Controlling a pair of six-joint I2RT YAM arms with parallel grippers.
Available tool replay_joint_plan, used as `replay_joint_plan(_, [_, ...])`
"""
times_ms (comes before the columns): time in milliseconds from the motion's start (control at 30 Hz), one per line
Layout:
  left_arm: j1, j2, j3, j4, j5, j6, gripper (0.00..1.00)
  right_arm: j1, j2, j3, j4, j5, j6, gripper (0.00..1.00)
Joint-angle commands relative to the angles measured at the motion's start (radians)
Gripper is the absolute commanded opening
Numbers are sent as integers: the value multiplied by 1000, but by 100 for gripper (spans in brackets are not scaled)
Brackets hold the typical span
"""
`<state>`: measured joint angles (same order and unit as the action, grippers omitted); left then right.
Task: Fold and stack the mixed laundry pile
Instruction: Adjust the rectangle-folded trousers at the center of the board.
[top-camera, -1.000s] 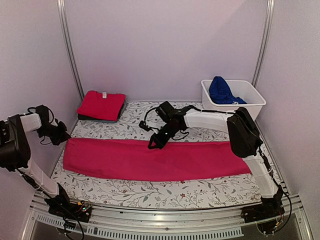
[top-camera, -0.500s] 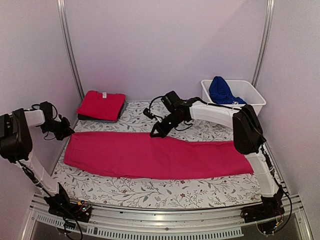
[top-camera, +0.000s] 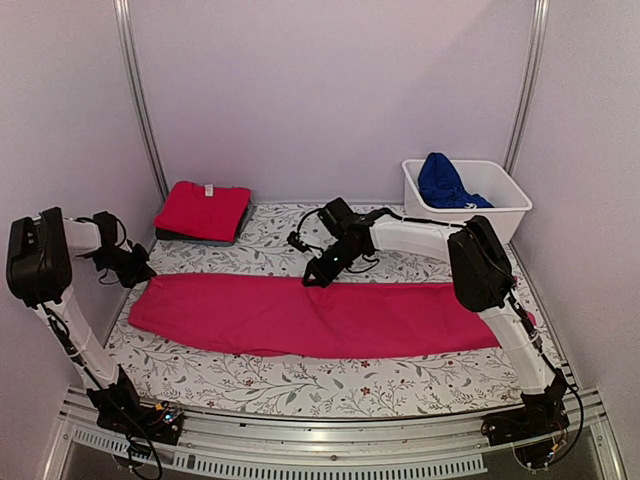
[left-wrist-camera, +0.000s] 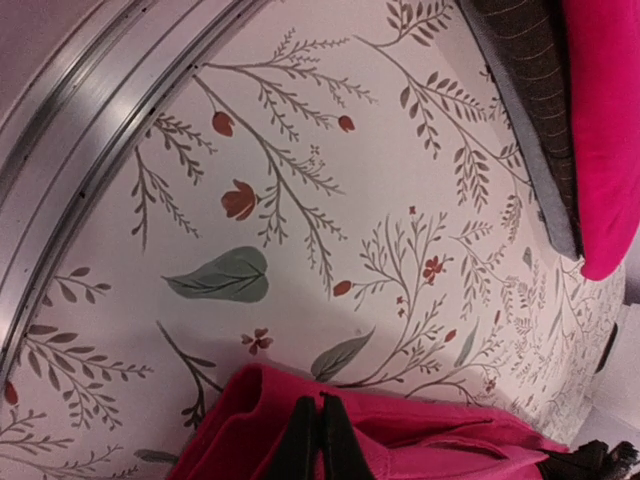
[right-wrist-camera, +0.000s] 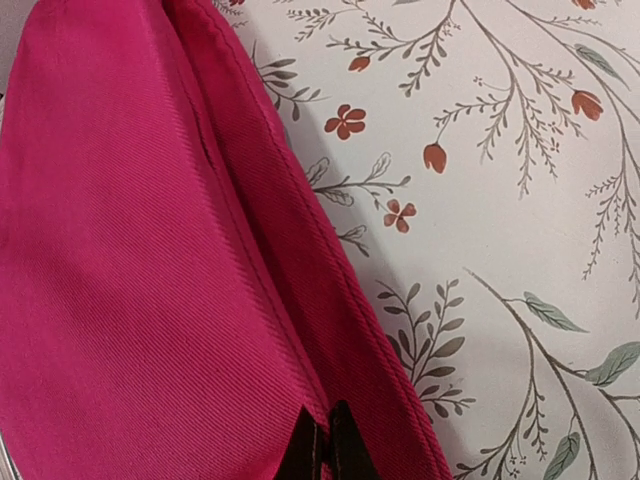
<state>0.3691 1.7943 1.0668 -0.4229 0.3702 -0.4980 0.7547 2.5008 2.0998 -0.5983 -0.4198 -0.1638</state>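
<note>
The magenta-pink garment (top-camera: 320, 318) lies as a long folded band across the floral cloth. My left gripper (top-camera: 140, 272) is at its left end, shut on a fold of the pink fabric (left-wrist-camera: 420, 440), as the left wrist view shows at the gripper tips (left-wrist-camera: 320, 400). My right gripper (top-camera: 312, 278) is shut on the hemmed far edge near the middle (right-wrist-camera: 325, 410), with pink cloth (right-wrist-camera: 150, 250) filling the left of that view. A folded red tee (top-camera: 203, 208) rests on a dark charcoal garment (top-camera: 200, 238) at the back left. A royal blue garment (top-camera: 440, 180) lies crumpled in the tub.
The white plastic tub (top-camera: 500, 215) stands at the back right corner. The floral leaf-patterned cloth (top-camera: 300, 385) covers the table. A metal rail (left-wrist-camera: 90, 130) runs along the left edge, close to my left gripper. Purple walls close in both sides.
Both grippers raised the garment's far edge toward the back and have brought it down again. The left gripper has shifted slightly to the right, drawing the left end inward.
</note>
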Motion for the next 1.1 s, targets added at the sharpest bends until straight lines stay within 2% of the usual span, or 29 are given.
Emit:
replay_joint_plan(0, [5,20,60,32,-59,9,0,-13,12,43,-7,95,16,0])
replay_joint_plan(167, [6,-11,59,17,-74,22,0,-9,-34,43,5,106,11,0])
replay_joint_plan(333, [8,2,35,25,-74,25,0,-9,-1,44,-8,139,5,2])
replay_joint_plan(367, [8,3,33,26,-83,23,1,-9,4,45,-8,152,5,5])
replay_joint_plan(400, [8,4,32,27,-93,20,6,-9,8,48,-12,169,6,16])
replay_joint_plan(467, [12,4,43,19,-100,14,28,-9,3,50,-30,215,15,30])
replay_joint_plan(533, [10,-19,63,10,-98,18,39,-19,-26,46,-62,250,28,46])
replay_joint_plan(600, [-18,-73,76,10,-107,49,46,-39,-66,24,-108,255,56,52])
replay_joint_plan(667, [-77,-128,98,-16,-141,91,54,-66,-147,-61,-131,247,101,58])
replay_joint_plan(767, [-203,-168,131,-72,-137,151,59,-112,-329,-272,-107,181,150,63])
replay_joint_plan(933, [-403,-159,130,-92,-41,209,60,-219,-608,-593,-89,75,246,63])
replay_joint_plan(1067, [-578,-108,126,-86,6,245,60,-371,-783,-794,-93,4,285,61])
